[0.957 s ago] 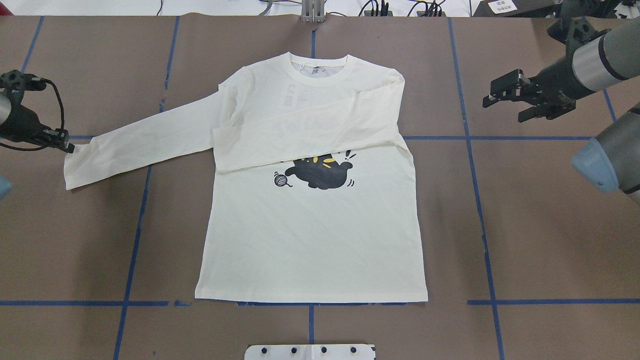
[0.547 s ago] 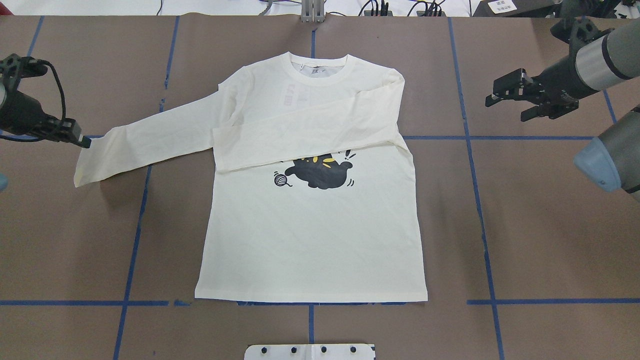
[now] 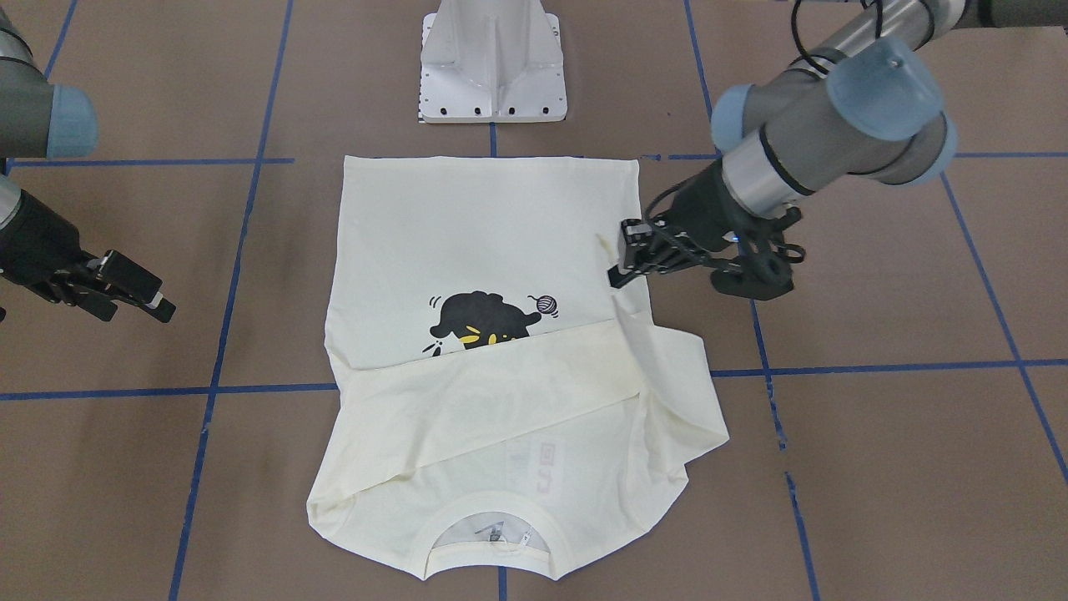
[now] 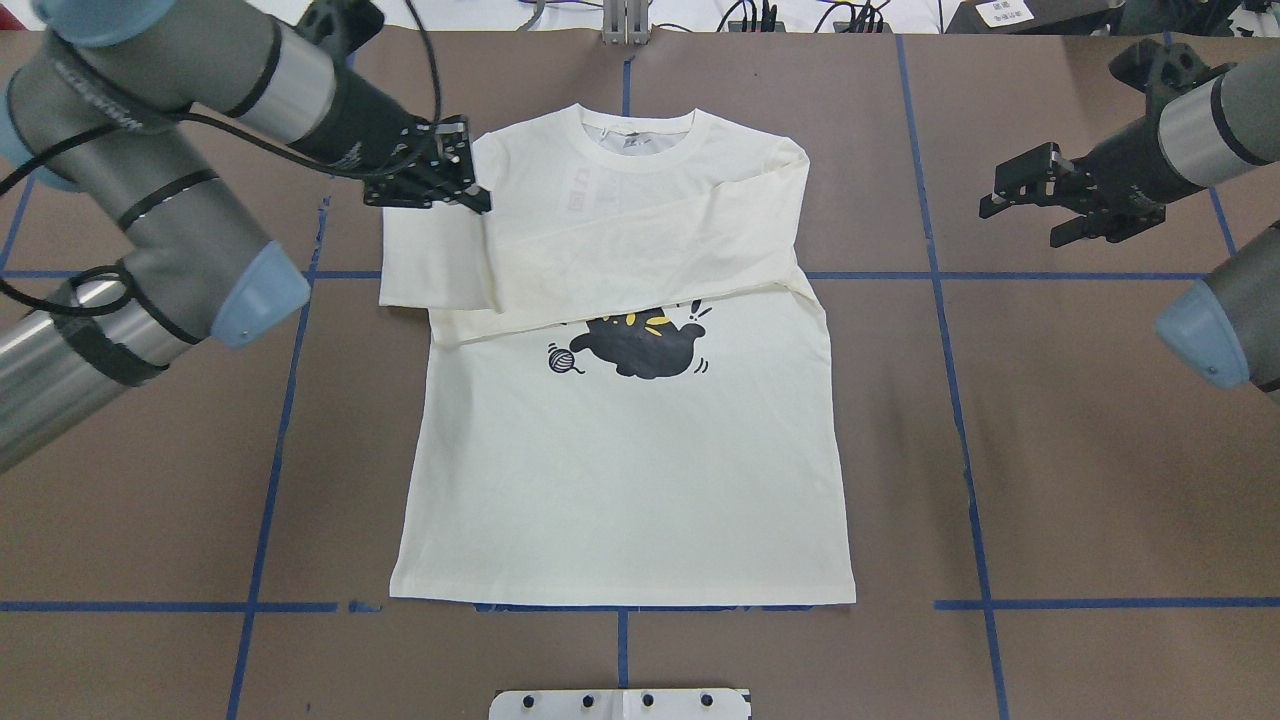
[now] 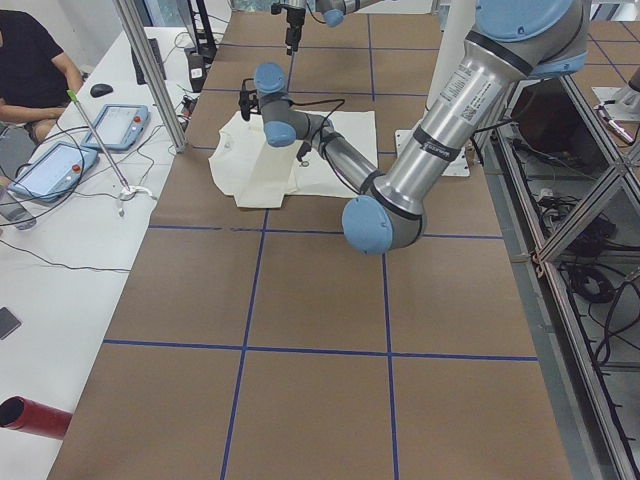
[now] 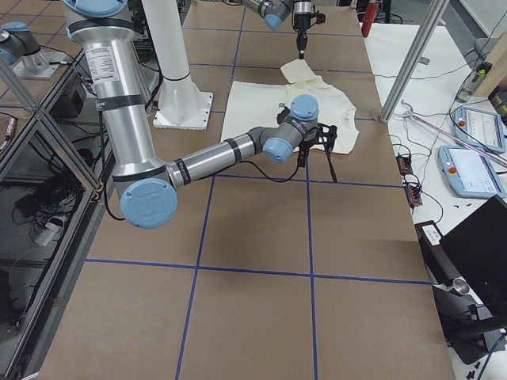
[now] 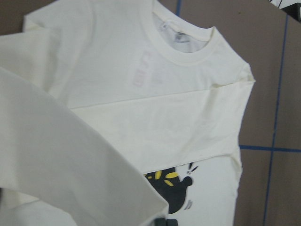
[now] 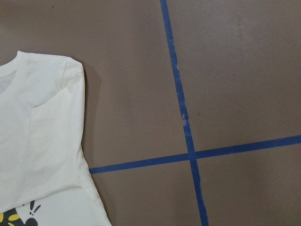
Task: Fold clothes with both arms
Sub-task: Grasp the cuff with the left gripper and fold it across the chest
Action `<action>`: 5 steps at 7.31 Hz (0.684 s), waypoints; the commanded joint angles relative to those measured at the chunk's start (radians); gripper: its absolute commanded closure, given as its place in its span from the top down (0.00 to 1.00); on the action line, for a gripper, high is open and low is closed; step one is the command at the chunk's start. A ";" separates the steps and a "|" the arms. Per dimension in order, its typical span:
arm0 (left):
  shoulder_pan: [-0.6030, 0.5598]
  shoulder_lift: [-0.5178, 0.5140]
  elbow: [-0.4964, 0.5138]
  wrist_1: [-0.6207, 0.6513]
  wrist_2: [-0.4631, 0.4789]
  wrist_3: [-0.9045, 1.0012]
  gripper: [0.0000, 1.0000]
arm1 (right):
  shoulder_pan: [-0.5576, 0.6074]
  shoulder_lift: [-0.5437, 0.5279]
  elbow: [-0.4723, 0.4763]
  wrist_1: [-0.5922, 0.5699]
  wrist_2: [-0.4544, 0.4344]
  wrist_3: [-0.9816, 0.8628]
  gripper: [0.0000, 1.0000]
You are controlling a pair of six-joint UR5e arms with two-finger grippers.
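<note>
Overhead exterior: second sleeve going across, right arm just waiting off to the side

The cream long-sleeved shirt (image 4: 620,480) lies flat, print side up, in the middle of the table (image 4: 1080,450), with one sleeve already folded across the chest (image 4: 640,265) just above the cat print (image 4: 640,345). The left gripper (image 4: 470,195) is pinched on the end of the other sleeve (image 4: 440,260), up over the shoulder, with the fabric hanging down doubled. The right gripper (image 4: 1022,218) has its jaws apart, holding nothing, well clear of the shirt. My worry is that the hanging sleeve lands twisted or bunched, or that it tugs the shoulder and messes up the sleeve already folded. Compared with half a second ago, the left gripper has swung in from the far table edge, where that sleeve was stretched straight out. The right one has barely budged.
</note>
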 commanded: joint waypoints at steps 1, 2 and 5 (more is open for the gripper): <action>0.067 -0.269 0.235 0.005 0.134 -0.072 0.00 | 0.005 -0.016 0.000 -0.001 0.003 -0.023 0.99; 0.140 -0.337 0.345 -0.006 0.247 -0.077 0.00 | 0.005 -0.014 0.000 -0.002 0.009 -0.023 0.99; 0.239 -0.448 0.505 -0.075 0.401 -0.083 0.00 | 0.026 -0.026 0.006 0.001 0.032 -0.024 0.99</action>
